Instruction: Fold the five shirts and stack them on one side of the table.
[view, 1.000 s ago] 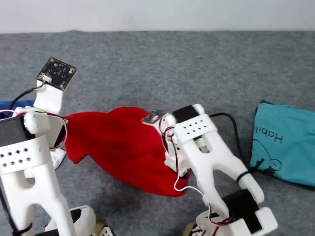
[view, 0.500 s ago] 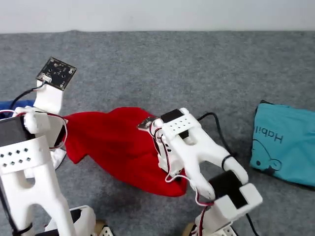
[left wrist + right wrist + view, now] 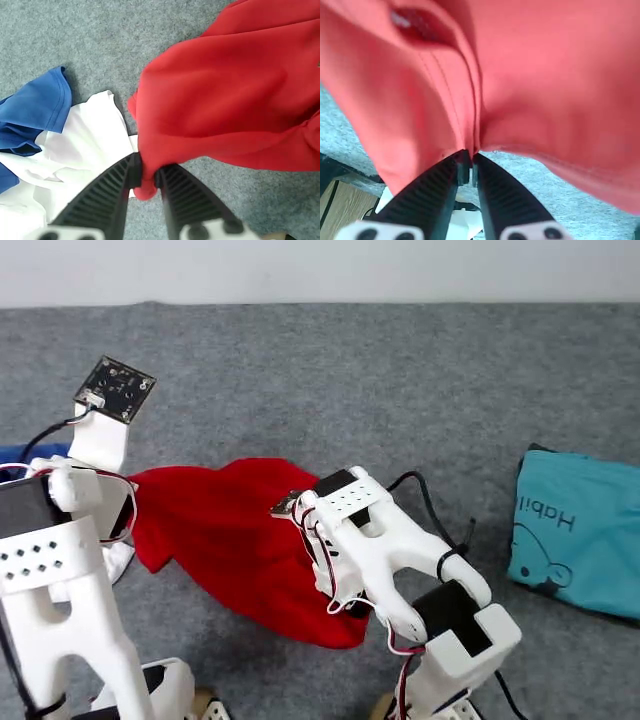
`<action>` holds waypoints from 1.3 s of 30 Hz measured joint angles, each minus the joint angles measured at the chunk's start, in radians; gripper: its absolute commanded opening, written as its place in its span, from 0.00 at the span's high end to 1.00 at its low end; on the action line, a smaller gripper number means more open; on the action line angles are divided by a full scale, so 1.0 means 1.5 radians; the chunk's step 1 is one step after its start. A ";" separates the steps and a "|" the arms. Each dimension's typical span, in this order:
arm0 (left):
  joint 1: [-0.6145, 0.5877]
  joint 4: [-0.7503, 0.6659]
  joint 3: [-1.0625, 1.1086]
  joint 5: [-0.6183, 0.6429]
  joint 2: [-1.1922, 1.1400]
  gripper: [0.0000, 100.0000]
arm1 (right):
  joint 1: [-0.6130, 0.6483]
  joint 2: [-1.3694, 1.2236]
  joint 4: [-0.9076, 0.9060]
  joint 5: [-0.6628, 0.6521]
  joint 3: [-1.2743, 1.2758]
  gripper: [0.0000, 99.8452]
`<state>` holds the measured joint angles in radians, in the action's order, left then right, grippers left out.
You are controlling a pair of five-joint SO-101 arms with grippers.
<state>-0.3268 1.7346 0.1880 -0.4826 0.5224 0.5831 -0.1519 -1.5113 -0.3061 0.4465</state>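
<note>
The red shirt (image 3: 230, 530) lies crumpled on the grey table (image 3: 350, 370), stretched between the two grippers and held at both ends. The left gripper (image 3: 145, 175) has its black jaws closed on a bunched corner of the cloth, which hangs up from the surface there. The right gripper (image 3: 469, 161) pinches a seamed fold, jaws almost touching, and the cloth drapes away from it on both sides. Just beside the left gripper, on the side away from the red cloth, a white shirt (image 3: 85, 150) lies rumpled with a blue shirt (image 3: 35, 110) touching it. A teal shirt (image 3: 580, 540) rests well apart from the right gripper, out at the table's edge. Beyond both grippers a broad stretch of grey surface runs to the far wall. The left arm (image 3: 60, 570) stands steeply, wrist bent down. The right arm (image 3: 390, 560) leans forward and inward over the shirt's lower edge.
</note>
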 measured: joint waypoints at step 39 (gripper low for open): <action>0.292 -0.013 0.056 0.046 0.001 0.99 | -0.351 0.081 0.005 -0.216 0.000 0.97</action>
<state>0.1105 1.7146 0.2723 -0.4135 0.5240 0.0568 -0.0307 -1.5037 -0.6299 0.4465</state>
